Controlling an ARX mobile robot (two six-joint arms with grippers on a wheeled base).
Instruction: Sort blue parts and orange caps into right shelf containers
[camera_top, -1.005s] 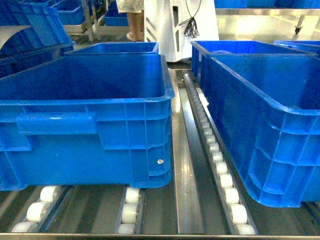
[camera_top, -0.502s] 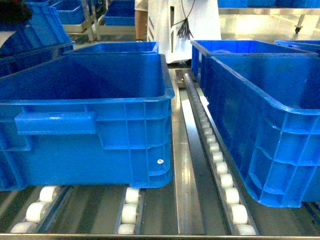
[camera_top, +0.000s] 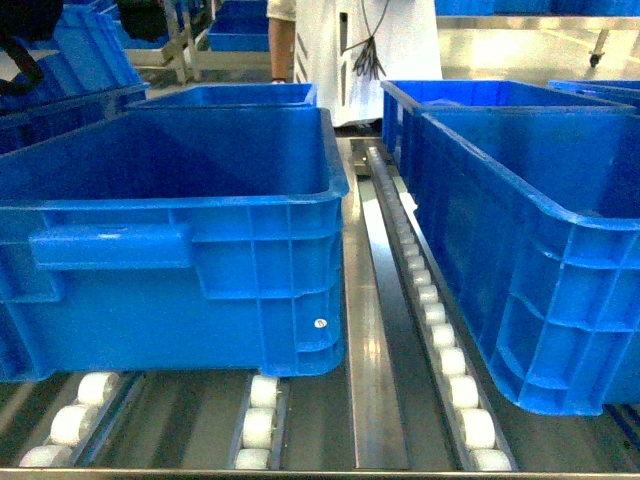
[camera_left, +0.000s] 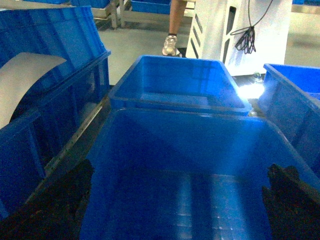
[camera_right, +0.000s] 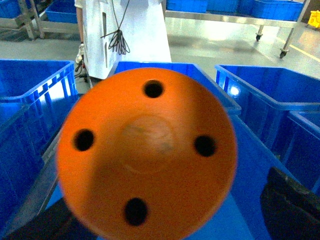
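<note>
— Close against the right wrist camera sat the orange cap (camera_right: 146, 154), loose in front of the open right gripper (camera_right: 150, 220), its four-holed face toward the lens, above the right bin (camera_right: 260, 165).
— And the left gripper (camera_left: 180, 200)?
— Spread wide over the left bin (camera_left: 180, 130), holding nothing. Farther off, in the head view, a dark shape had newly appeared top left.
</note>
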